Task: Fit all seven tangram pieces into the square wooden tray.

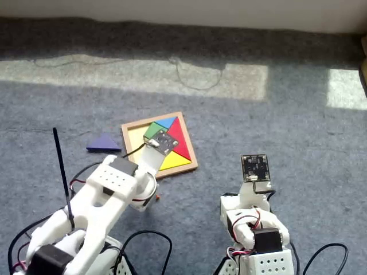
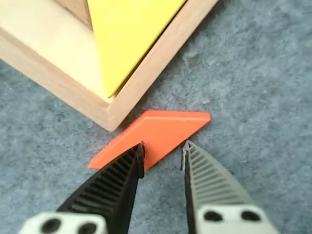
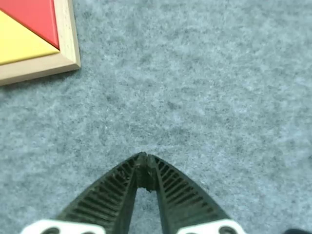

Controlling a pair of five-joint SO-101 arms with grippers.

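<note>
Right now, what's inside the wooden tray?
In the tray: green piece, blue piece, red piece, yellow piece, plus bare floor along one side. The left arm's wrist covers the middle, hiding whatever lies under it. The orange piece lies outside, by a corner.

Light source: I see daylight lying as a bright band (image 1: 143,74) across the carpet (image 1: 275,132) beyond the tray (image 1: 150,119), with a second patch (image 1: 344,89) farther off to the tray's right.
Glare: the band is washed nearly white.
Around the tray: dimmer, even shade with soft shadows.
Wrist views: flat, gentle light on the tray and the carpet beside it.
</note>
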